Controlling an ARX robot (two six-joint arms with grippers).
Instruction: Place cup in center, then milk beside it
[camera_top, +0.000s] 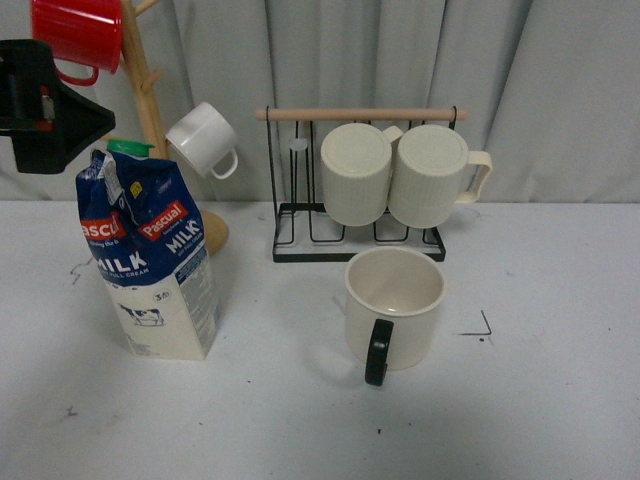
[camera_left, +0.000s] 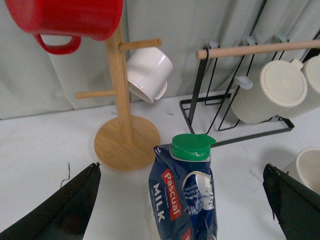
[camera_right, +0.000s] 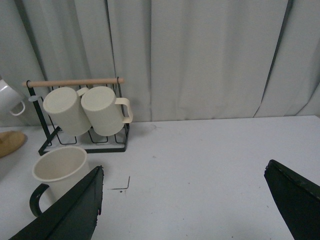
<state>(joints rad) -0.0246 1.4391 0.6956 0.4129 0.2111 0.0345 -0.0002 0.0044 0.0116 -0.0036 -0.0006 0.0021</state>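
The cup (camera_top: 395, 300), cream-white with a black handle facing the front, stands upright on the white table, just left of a black corner mark (camera_top: 480, 325). It also shows in the right wrist view (camera_right: 60, 167) and at the edge of the left wrist view (camera_left: 307, 167). The milk (camera_top: 155, 265), a blue Pascual carton with a green cap, stands upright at the left, apart from the cup. My left gripper (camera_top: 50, 105) hangs open above and in front of the carton; in its wrist view (camera_left: 180, 170) the carton (camera_left: 182, 200) lies between the spread fingers, untouched. My right gripper (camera_right: 184, 167) is open and empty over bare table right of the cup.
A wooden mug tree (camera_top: 150, 100) behind the milk carries a red mug (camera_top: 78, 35) and a small white cup (camera_top: 205, 140). A black wire rack (camera_top: 360, 180) behind the cup holds two ribbed cream mugs. A grey curtain closes the back.
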